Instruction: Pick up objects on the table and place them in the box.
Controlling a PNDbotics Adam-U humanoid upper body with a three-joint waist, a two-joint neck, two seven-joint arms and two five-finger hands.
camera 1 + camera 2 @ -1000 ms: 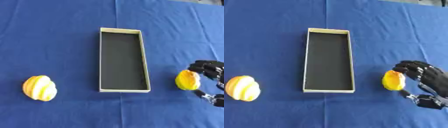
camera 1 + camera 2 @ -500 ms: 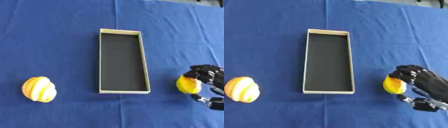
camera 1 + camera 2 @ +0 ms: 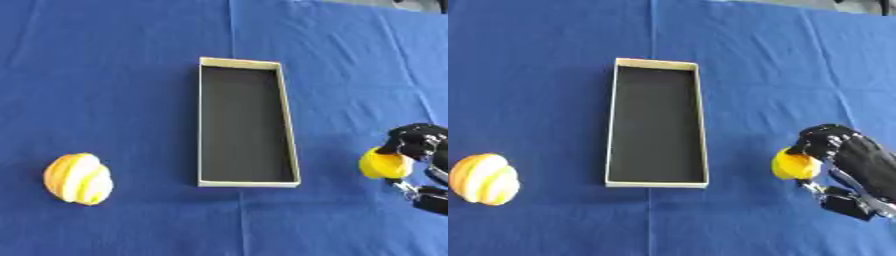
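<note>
The right hand (image 3: 846, 152) is curling its fingers around a yellow fruit (image 3: 794, 166), right of the box (image 3: 657, 123). A striped yellow-orange object (image 3: 79, 179) is lying far left on the blue cloth (image 3: 114, 75).

Robot hand (image 3: 846, 150) perhaps hides yellow object's (image 3: 794, 166) right side.

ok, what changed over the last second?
The right hand has curled its fingers further over the yellow fruit, closing on it where it sits right of the box. The fruit has barely shifted. The box and the striped object at left stayed put.
</note>
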